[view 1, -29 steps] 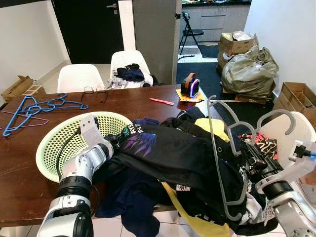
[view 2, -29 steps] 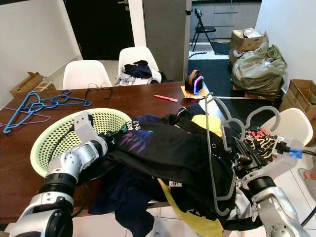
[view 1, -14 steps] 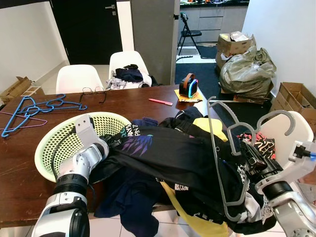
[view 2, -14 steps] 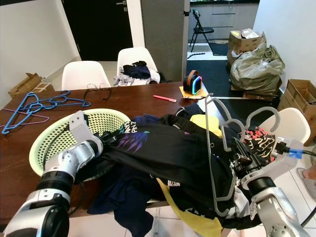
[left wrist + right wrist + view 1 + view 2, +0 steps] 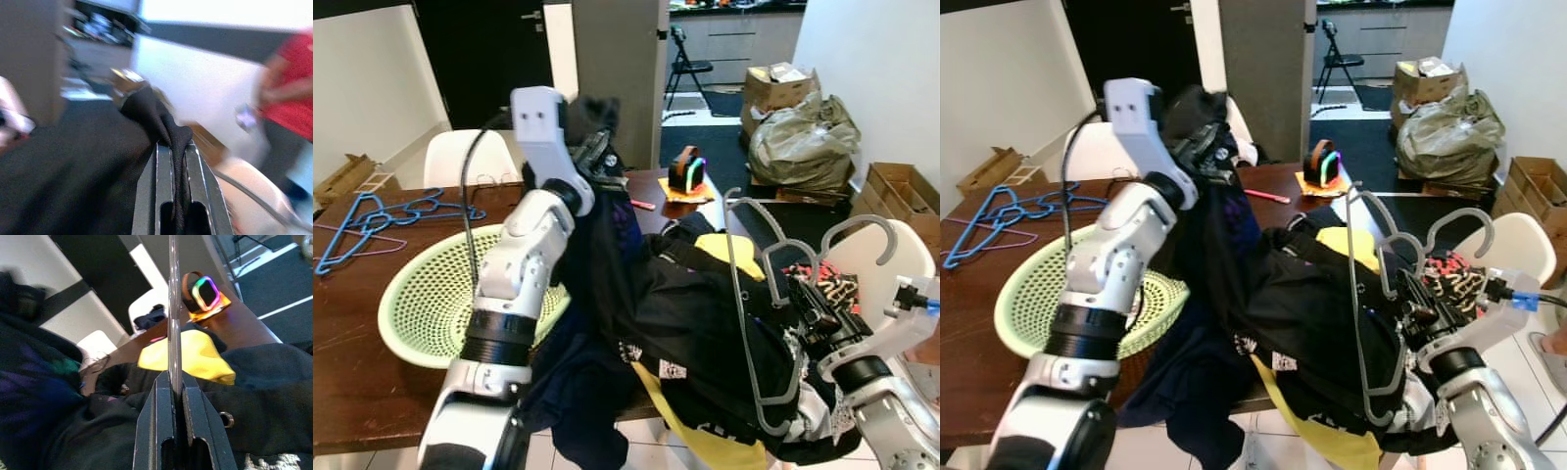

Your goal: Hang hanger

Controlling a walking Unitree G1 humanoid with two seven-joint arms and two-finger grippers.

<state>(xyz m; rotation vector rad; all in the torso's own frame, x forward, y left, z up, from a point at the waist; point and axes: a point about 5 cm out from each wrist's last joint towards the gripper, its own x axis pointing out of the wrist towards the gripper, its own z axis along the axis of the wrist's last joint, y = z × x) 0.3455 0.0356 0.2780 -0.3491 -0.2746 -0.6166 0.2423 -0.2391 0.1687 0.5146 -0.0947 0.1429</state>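
Spreading across the brown tabletop (image 5: 352, 323) and spilling over its near edge, a heap of dark clothes (image 5: 705, 333) is seen, with a yellow piece (image 5: 729, 250) showing near its top. A black garment (image 5: 607, 245) is lifted high out of that heap by the left gripper (image 5: 592, 147), whose fingers are pinched together on a fold of the cloth, as the left wrist view makes plain (image 5: 177, 147); the fabric hangs down from the raised arm to the pile. To the robot's left of the arm, a pale green basket (image 5: 421, 313) is set on the tabletop. At the robot's right, a grey hanger (image 5: 754, 294) is held upright over the clothes, its hook up beside a white chair (image 5: 891, 255); the right gripper (image 5: 808, 308) is clamped on it, the thin bar caught between the two fingers in the right wrist view (image 5: 172, 333). At the far left of the tabletop, blue hangers (image 5: 382, 215) are laid flat, close to the basket. Toward the far edge, a small black device with a glowing ring (image 5: 686, 168) is stood on an orange sheet, and a red pen (image 5: 643, 205) is lying just beside it.
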